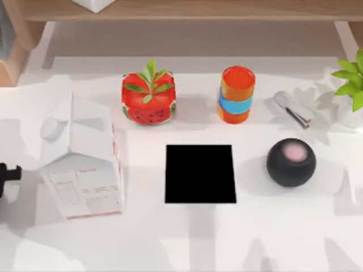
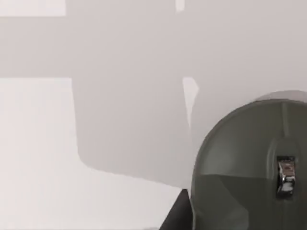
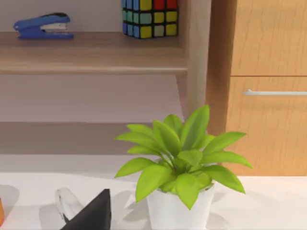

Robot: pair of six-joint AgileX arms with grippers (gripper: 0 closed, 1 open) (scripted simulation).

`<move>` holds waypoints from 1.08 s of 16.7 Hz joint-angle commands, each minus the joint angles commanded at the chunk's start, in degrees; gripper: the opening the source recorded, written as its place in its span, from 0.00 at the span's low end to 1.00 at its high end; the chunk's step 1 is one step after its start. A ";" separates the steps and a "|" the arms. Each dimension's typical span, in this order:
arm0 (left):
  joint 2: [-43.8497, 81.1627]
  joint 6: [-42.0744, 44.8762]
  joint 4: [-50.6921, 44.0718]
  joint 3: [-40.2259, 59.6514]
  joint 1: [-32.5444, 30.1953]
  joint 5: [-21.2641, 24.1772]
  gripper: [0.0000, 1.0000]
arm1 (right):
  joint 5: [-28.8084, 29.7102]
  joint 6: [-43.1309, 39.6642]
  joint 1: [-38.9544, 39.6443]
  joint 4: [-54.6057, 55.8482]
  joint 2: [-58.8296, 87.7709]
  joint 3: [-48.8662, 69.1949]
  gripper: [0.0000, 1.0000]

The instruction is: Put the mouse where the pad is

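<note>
The pad (image 1: 200,173) is a flat black square lying in the middle of the table, with nothing on it. The mouse (image 2: 249,167) is a dark grey rounded body with a small metallic wheel, seen close up in the left wrist view on the white tabletop. A dark part of my left gripper (image 2: 176,213) lies right beside the mouse's edge. In the top view, my left arm (image 1: 7,175) is a dark shape at the table's far left edge, beside the white carton. A dark tip of my right gripper (image 3: 93,213) points toward the plant.
A white carton (image 1: 82,164) lies left of the pad. Behind the pad stand a red strawberry-like block (image 1: 148,97) and an orange and blue cup stack (image 1: 236,94). A black ball with a pink spot (image 1: 291,162) sits right of the pad, near a grey stapler (image 1: 292,109) and a potted plant (image 1: 353,90).
</note>
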 joint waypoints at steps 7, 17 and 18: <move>-6.92 -0.25 -19.27 11.05 -0.16 -0.02 0.00 | 0.00 0.00 0.00 0.00 0.00 0.00 1.00; -8.99 -0.68 -22.45 16.38 -2.30 0.40 0.00 | 0.00 0.00 0.00 0.00 0.00 0.00 1.00; -9.19 -1.01 -22.96 18.76 -3.70 0.65 0.00 | 0.00 0.00 0.00 0.00 0.00 0.00 1.00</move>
